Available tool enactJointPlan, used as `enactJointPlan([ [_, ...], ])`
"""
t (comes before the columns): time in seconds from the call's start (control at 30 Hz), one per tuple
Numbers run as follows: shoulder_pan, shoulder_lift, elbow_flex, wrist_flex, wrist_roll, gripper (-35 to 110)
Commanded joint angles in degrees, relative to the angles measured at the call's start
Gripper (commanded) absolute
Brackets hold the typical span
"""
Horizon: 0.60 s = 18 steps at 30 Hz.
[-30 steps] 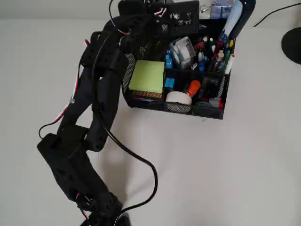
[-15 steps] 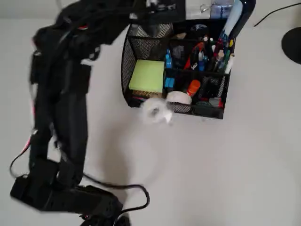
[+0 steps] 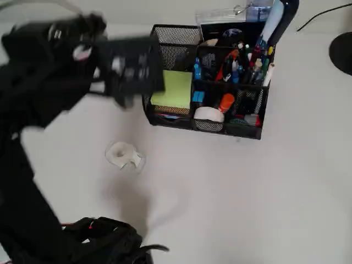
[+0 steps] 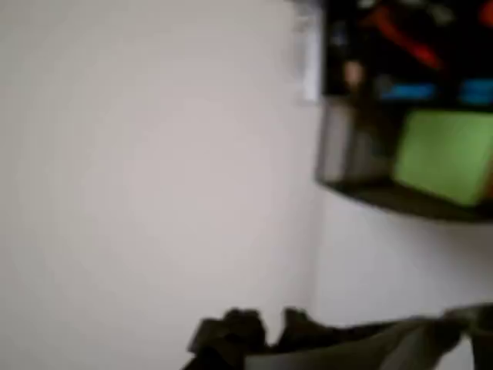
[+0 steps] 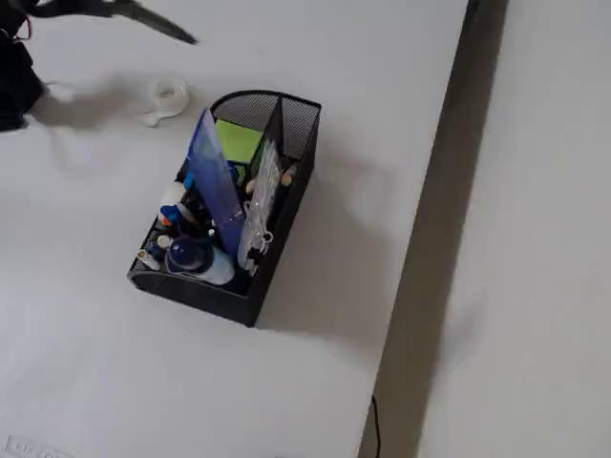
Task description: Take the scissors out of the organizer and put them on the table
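While pens and green sticky notes (image 3: 172, 89) fill the organizer (image 3: 206, 124), the tool (image 5: 67, 8) is empty above the desk (image 3: 247, 192)

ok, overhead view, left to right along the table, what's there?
Blurred black robot arm → small clear plastic tape roll on the off-white table → black wire-mesh organizer → dark round object at the right edge.

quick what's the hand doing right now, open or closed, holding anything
Hand: empty, lifted clear of the organizer.
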Motion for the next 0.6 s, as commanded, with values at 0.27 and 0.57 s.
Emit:
enactJointPlan([
  [0.27,10.72,28.13,33.49,1.14,-8.26,0],
  [0.57,10.63,35.16,48.25,2.11,-13.97,0],
])
